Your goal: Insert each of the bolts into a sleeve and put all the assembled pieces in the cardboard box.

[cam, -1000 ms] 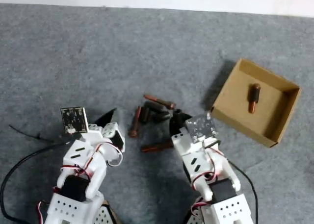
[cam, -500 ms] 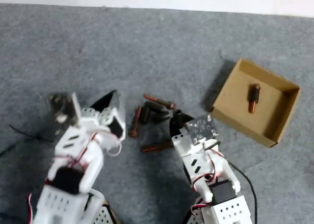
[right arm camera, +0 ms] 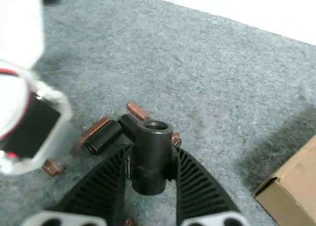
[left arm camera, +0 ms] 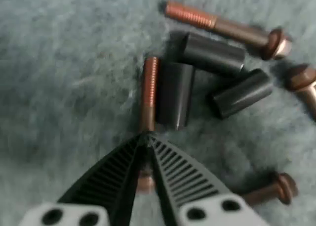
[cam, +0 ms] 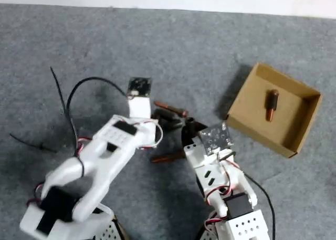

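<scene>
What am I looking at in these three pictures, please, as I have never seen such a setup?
These are two small white robot arms at a grey mat. One picture looks down from above; the other two come from cameras on each arm's wrist. Loose copper bolts and dark sleeves lie in a pile. The right claw holds one sleeve, its open end showing. The left claw, closed, sits over a bolt. The cardboard box already holds one assembled piece.

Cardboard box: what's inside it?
One bolt with a dark sleeve over its end lies in the cardboard box. The near wall hides a strip of floor.
</scene>
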Robot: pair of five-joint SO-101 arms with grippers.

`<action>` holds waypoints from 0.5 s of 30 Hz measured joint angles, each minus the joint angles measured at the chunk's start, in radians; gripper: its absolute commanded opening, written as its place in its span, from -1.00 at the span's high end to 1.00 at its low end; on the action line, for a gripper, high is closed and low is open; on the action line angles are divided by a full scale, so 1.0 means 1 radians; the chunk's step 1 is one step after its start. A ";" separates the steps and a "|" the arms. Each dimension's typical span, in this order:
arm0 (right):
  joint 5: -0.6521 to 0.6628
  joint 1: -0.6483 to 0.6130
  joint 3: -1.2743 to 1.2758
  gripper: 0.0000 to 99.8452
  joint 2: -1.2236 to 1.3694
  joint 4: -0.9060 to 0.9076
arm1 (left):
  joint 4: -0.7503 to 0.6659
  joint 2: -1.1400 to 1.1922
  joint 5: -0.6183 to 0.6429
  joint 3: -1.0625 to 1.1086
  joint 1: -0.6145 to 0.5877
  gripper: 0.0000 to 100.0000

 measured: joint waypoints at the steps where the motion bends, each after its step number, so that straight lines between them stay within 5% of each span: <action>1: 0.000 0.000 0.000 0.99 0.000 0.000 | 0.002 0.017 -0.008 -0.011 -0.002 0.73; 15: 0.000 0.000 0.000 0.99 0.000 0.000 | 0.084 0.035 -0.026 -0.063 -0.002 0.68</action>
